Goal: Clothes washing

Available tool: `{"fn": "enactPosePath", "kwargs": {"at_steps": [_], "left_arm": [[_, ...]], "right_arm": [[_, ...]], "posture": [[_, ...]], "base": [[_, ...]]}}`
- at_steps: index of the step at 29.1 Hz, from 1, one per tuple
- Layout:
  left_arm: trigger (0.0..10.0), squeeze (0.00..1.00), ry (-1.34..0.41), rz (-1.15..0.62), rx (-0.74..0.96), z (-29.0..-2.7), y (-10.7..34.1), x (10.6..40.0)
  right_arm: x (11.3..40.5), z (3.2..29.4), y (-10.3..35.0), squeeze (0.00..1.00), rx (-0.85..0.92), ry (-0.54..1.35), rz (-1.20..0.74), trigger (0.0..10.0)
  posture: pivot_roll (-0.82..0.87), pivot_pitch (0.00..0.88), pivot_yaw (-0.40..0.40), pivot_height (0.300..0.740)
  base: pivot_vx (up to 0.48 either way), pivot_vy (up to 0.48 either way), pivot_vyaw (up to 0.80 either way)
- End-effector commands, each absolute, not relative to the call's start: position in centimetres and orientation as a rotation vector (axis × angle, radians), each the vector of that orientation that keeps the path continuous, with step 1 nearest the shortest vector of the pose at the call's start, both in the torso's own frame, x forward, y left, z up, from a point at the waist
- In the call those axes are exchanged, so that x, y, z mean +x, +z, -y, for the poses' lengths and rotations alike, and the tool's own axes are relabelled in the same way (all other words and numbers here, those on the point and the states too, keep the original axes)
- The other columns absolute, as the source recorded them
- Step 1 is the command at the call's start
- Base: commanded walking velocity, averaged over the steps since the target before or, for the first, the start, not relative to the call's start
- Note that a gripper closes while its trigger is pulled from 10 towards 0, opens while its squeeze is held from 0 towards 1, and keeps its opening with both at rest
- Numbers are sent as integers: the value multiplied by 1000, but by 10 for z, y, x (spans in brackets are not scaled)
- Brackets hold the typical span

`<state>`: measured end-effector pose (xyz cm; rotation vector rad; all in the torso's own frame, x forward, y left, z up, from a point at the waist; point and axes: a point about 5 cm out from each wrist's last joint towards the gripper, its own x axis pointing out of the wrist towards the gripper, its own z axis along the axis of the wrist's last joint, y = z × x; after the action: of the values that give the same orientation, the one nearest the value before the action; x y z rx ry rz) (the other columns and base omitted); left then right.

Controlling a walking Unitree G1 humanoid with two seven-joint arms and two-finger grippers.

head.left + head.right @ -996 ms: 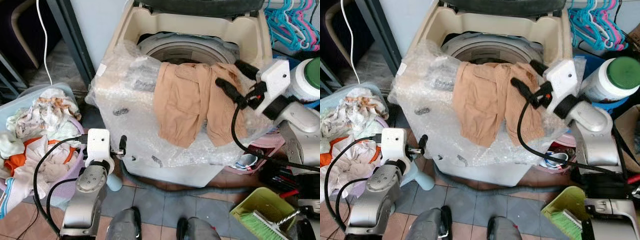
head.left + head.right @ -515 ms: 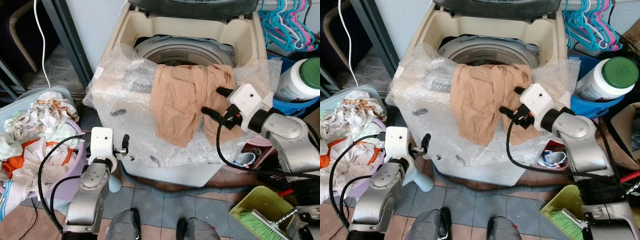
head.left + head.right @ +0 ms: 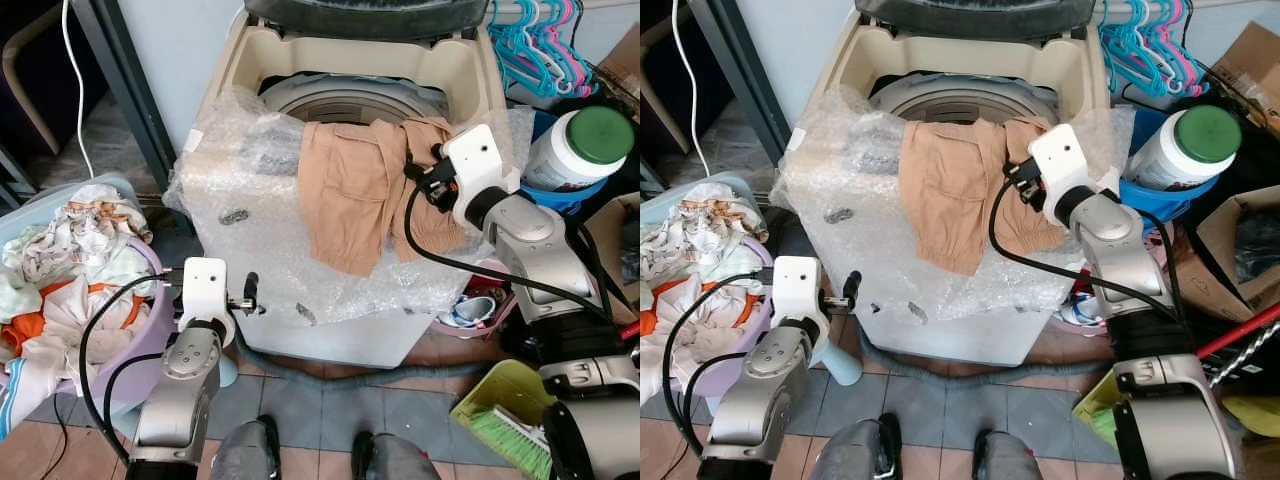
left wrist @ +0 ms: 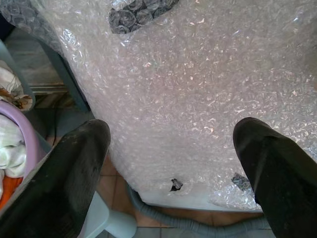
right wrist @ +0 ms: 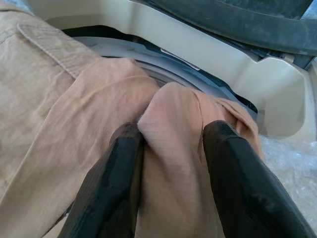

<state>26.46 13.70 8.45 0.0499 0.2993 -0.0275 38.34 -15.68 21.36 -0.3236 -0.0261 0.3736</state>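
Trousers (image 3: pixel 360 185) pinched by right end effector (image 5: pixel 171 144) at drum rim.

head pair overhead, wrists close, sharing washer (image 3: pixel 350 100)

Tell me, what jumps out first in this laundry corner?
Most striking is the tan garment draped over the front rim of the open top-loading washing machine, whose front is wrapped in bubble wrap. The right gripper pinches a fold of that cloth near the drum opening. To the left, a basket heaped with mixed laundry sits on the floor, with the left gripper open beside it.
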Motion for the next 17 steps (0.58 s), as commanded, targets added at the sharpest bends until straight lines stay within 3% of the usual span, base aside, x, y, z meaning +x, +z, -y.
{"fn": "enactPosePath", "kwargs": {"at_steps": [1, 6, 12, 13, 14, 15, 16, 17], "left_arm": [[10000, 0, -29, -299, 59, -135, 84, 265], [10000, 0, -11, -290, 57, -136, 85, 266], [10000, 0, 4, -281, 54, -137, 86, 265], [10000, 0, 9, -280, 52, -137, 86, 265], [10000, 0, 13, -280, 51, -138, 86, 264], [10000, 0, 14, -280, 51, -138, 86, 264], [10000, 0, 15, -281, 50, -138, 86, 264], [10000, 0, 16, -283, 49, -138, 85, 263]], "right_arm": [[392, 153, 225, 0, -274, 343, 57, 0], [410, 115, 261, 0, -149, 353, 146, 0], [405, 82, 308, 0, -102, 462, 378, 0], [403, 80, 306, 0, -141, 500, 381, 2078], [400, 82, 298, 0, -224, 534, 365, 5294], [400, 83, 296, 0, -243, 538, 360, 5294], [400, 88, 286, 0, -294, 543, 322, 10000], [400, 96, 274, 0, -359, 553, 275, 10000]], "posture": [[-22, 105, 11, 740], [-5, 102, 0, 740], [15, 103, -13, 740], [15, 103, -14, 740], [15, 104, -15, 740], [13, 104, -16, 740], [12, 104, -17, 740], [4, 108, -14, 740]], "base": [[0, 0, 0], [0, 0, 0], [0, 0, 0], [0, 0, 0], [0, 0, 0], [0, 0, 0], [0, 0, 0], [0, 0, 0]]}}
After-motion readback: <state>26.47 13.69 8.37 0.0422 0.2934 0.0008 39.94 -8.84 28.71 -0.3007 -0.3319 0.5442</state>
